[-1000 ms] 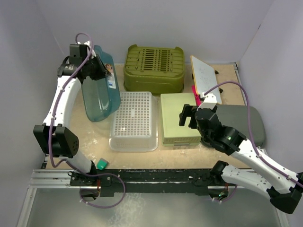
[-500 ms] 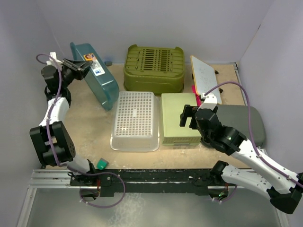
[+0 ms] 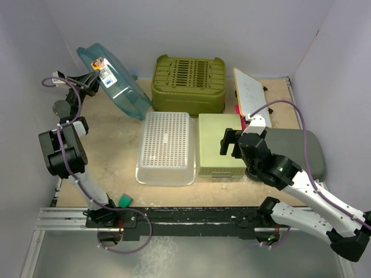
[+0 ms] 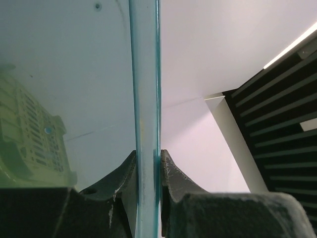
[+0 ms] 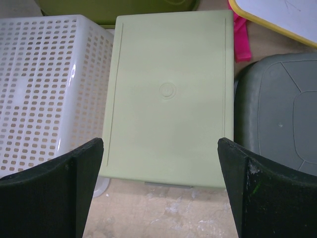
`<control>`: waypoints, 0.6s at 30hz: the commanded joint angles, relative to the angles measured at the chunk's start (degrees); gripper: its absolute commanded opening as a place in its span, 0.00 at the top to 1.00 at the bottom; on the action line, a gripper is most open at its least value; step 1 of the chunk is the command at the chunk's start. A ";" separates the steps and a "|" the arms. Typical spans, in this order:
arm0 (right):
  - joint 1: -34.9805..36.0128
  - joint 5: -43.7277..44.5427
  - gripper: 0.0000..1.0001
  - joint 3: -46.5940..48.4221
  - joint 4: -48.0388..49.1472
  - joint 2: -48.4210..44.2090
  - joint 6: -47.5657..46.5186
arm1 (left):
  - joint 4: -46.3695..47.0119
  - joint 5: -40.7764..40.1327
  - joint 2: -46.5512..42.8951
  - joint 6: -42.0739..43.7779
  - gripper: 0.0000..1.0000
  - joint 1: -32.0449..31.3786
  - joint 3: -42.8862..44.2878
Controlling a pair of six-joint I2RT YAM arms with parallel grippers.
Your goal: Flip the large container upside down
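The large container [image 3: 119, 87] is a see-through teal tub at the back left, lifted and tilted, with its labelled bottom turned up toward the camera. My left gripper [image 3: 91, 81] is shut on its upper left rim. In the left wrist view the teal rim [image 4: 147, 89] runs straight up between the jaws, and my left gripper [image 4: 147, 166] pinches it from both sides. My right gripper [image 3: 229, 142] stands open over the near end of a light green box [image 5: 168, 99], and in its own view the right gripper [image 5: 159, 146] holds nothing.
An olive slatted crate [image 3: 188, 84] stands at the back. A white perforated basket [image 3: 165, 145] lies bottom-up beside the light green box [image 3: 217, 147]. A dark grey lid [image 3: 301, 150], a whiteboard [image 3: 252, 95] and a pink item [image 3: 237, 111] are at the right. A small green block [image 3: 124, 201] lies near the front rail.
My left arm swung back and to the left, carrying the teal container up and tipping it over so its bottom faces up. The right arm stayed where it was.
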 commanded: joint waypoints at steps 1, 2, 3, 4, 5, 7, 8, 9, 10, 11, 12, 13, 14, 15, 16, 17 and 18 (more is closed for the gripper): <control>0.05 2.13 0.01 1.26 0.13 0.19 0.58 | 16.67 -1.93 -1.01 -9.33 1.00 2.10 -1.80; 0.02 2.13 0.01 1.28 0.19 0.44 0.42 | 16.68 -1.81 -0.87 -8.84 1.00 2.51 -2.45; 0.05 2.13 0.01 1.27 0.30 0.63 0.44 | 16.68 -1.52 -0.63 -8.25 1.00 2.95 -3.05; 0.04 2.07 0.01 1.30 0.42 0.86 0.41 | 16.68 -1.24 -0.49 -7.33 1.00 3.33 -3.67; 0.06 2.05 0.01 1.29 0.62 1.11 0.31 | 16.68 -0.72 -0.38 -6.41 1.00 3.62 -4.21; 0.04 1.73 0.01 1.26 1.18 1.62 0.20 | 16.68 0.31 0.49 -5.26 1.00 3.92 -4.84; 0.05 1.59 0.01 1.30 1.54 1.74 0.16 | 16.68 1.03 1.12 -5.06 1.00 3.97 -4.76; -0.03 1.45 0.01 1.25 1.82 2.04 0.05 | 16.68 2.39 1.94 -4.76 1.00 3.97 -4.31; 0.04 1.29 0.01 1.29 2.14 2.23 0.04 | 16.69 4.15 3.12 -4.58 1.00 3.98 -3.62; 0.06 1.18 0.01 1.26 2.42 2.44 -0.02 | 16.63 5.62 3.88 -4.54 1.00 4.02 -3.00; 0.02 1.02 0.01 1.25 2.65 2.69 -0.14 | 16.64 6.86 4.44 -4.47 1.00 4.10 -2.59; 0.04 0.81 0.01 1.25 2.91 2.91 -0.23 | 16.68 7.56 4.88 -4.31 1.00 4.41 -2.43; -0.01 0.58 0.01 1.29 3.17 3.18 -0.20 | 16.63 7.72 5.08 -4.20 1.00 4.94 -2.46; -0.03 0.36 0.01 1.24 3.34 3.47 -0.20 | 16.63 7.59 5.30 -4.04 1.00 5.47 -2.68; 0.04 0.23 0.01 1.28 3.42 3.62 -0.20 | 16.68 7.40 5.55 -4.01 1.00 5.95 -2.92; 0.08 0.09 0.01 1.29 3.43 3.74 -0.24 | 16.67 7.36 5.99 -4.08 1.00 6.45 -3.07; 0.09 0.03 0.01 1.27 3.45 3.79 -0.25 | 16.67 7.48 6.58 -4.28 1.00 6.82 -3.25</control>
